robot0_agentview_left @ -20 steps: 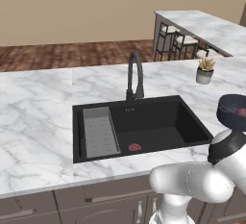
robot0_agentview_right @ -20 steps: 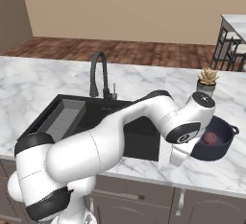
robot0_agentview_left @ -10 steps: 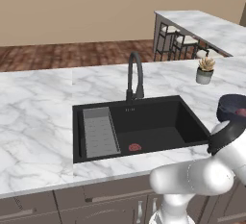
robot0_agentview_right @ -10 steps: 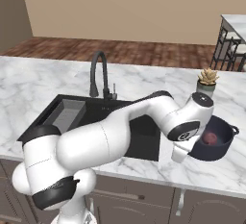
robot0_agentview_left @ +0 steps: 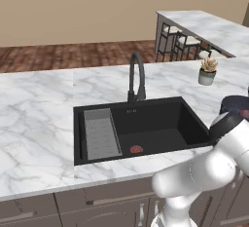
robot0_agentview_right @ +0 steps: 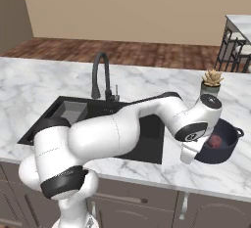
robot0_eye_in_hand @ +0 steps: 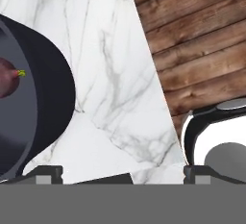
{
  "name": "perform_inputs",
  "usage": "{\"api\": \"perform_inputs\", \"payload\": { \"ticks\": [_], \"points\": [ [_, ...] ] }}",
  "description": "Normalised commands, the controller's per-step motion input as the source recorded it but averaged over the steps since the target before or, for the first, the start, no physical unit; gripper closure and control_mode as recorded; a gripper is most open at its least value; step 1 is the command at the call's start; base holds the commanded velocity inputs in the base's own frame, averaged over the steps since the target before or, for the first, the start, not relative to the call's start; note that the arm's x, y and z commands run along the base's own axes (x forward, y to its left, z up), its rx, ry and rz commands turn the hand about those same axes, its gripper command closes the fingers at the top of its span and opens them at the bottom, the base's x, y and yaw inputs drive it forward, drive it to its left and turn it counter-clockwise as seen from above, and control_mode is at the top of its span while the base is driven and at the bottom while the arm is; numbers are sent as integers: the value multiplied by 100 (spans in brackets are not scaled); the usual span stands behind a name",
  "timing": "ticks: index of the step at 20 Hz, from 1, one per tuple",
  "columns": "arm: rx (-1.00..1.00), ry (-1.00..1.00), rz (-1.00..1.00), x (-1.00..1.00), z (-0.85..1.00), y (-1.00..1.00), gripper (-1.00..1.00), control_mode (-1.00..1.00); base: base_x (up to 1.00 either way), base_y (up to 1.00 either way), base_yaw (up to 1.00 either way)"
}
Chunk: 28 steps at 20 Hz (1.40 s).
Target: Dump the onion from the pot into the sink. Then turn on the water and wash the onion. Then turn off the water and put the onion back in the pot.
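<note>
The dark navy pot [robot0_agentview_right: 226, 148] stands on the marble counter right of the sink [robot0_agentview_right: 59, 113], with the reddish-purple onion [robot0_agentview_right: 215, 140] inside it. My gripper [robot0_agentview_right: 190, 154] hangs open at the pot's near-left side, just outside its wall. In the hand view the pot [robot0_eye_in_hand: 55, 91] curves along the left, the onion [robot0_eye_in_hand: 7, 79] peeks at the edge, and my gripper [robot0_eye_in_hand: 123, 174] spans bare marble with its left fingertip [robot0_eye_in_hand: 45, 172] beside the pot's wall. The black sink [robot0_agentview_left: 165, 131] is dry, and water is out of view at the gooseneck faucet [robot0_agentview_left: 137, 77].
A grey ribbed tray [robot0_agentview_left: 101, 133] fills the sink's left part, near a red drain disc [robot0_agentview_left: 136, 149]. A small planter [robot0_agentview_right: 212, 81] stands behind the pot. The counter's front edge runs close to my right fingertip [robot0_eye_in_hand: 202, 172], wood floor beyond it. Bar stools [robot0_agentview_left: 185, 41] stand at the far right.
The hand has crept a little closer to the pot's side. The jaws stay wide open, and the pot and onion have not moved.
</note>
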Motion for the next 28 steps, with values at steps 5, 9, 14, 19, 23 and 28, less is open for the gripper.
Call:
{"api": "perform_inputs", "payload": {
  "ticks": [5,9,14,19,23,28],
  "points": [
    [0,0,0,23,-22,-8,-100,-100,0,0,0],
    [0,0,0,30,-19,-5,-100,-100,0,0,0],
    [0,0,0,22,-7,-9,-100,-100,0,0,0],
    [0,0,0,15,-8,-9,-100,-100,0,0,0],
    [0,0,0,16,-17,-4,-100,-100,0,0,0],
    [0,0,0,16,-13,-13,-100,-100,0,0,0]
  ]
}}
